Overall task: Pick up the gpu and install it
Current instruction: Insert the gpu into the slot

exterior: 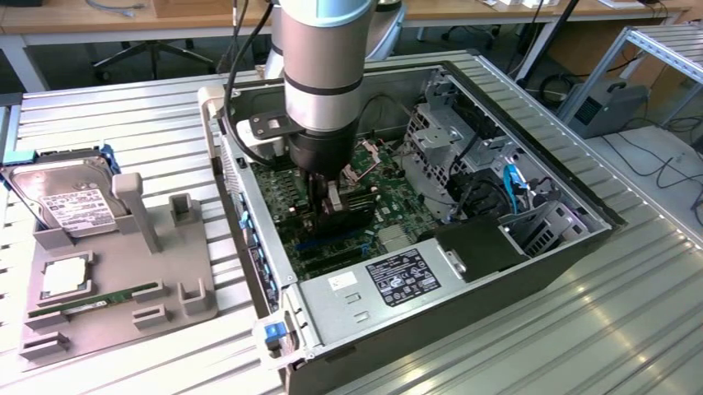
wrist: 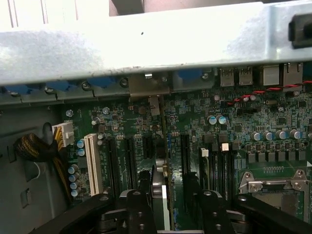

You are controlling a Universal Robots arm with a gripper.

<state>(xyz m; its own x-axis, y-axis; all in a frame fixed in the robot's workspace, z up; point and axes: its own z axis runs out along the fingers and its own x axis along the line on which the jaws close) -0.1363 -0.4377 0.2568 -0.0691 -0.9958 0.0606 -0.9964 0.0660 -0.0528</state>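
Observation:
The gpu (wrist: 162, 192) stands on edge in a motherboard slot inside the open PC case (exterior: 528, 271). Its metal end bracket (wrist: 149, 87) sits against the case's rear wall. My gripper (wrist: 166, 187) reaches down into the case and straddles the card's top edge. Its black fingers (wrist: 142, 195) stand on either side of the card, and a gap shows between the card and one of them, so the jaws are open. In the exterior view the gripper (exterior: 335, 202) hangs below the arm over the green motherboard (exterior: 384, 197), with the dark gpu (exterior: 349, 216) under it.
A grey fixture (exterior: 121, 271) at the exterior view's left holds a hard drive (exterior: 68, 202) and a RAM stick (exterior: 94, 298). Inside the case are the power supply (exterior: 401, 276), a drive cage (exterior: 439, 148) and cables. The CPU socket (wrist: 273, 185) lies beside the slots.

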